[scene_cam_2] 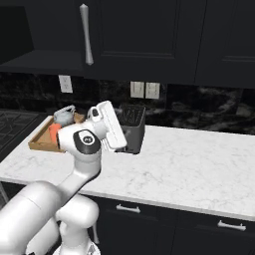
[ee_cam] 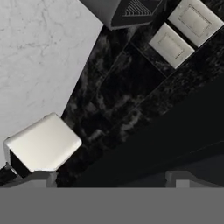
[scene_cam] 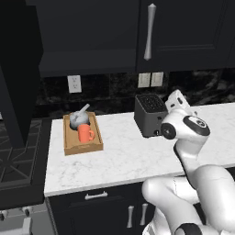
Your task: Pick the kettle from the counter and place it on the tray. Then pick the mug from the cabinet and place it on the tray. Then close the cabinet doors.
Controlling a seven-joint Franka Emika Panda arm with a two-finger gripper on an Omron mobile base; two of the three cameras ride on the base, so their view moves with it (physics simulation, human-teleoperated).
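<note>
both task items sit in the wooden tray [scene_cam: 69, 148]: grey kettle [scene_cam: 79, 118] behind, orange mug [scene_cam: 85, 133] in front. gripper [ee_cam: 109, 179] is spread wide, holding nothing, aimed at the backsplash, presumably freed for the cabinet doors [scene_cam: 183, 32].

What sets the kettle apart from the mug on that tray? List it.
The kettle is grey and squat with a thin pale handle sticking up; the mug is orange-red, cylindrical, with a side handle. The kettle sits at the tray's far end, the mug nearer. Both stand inside the wooden tray.
</note>
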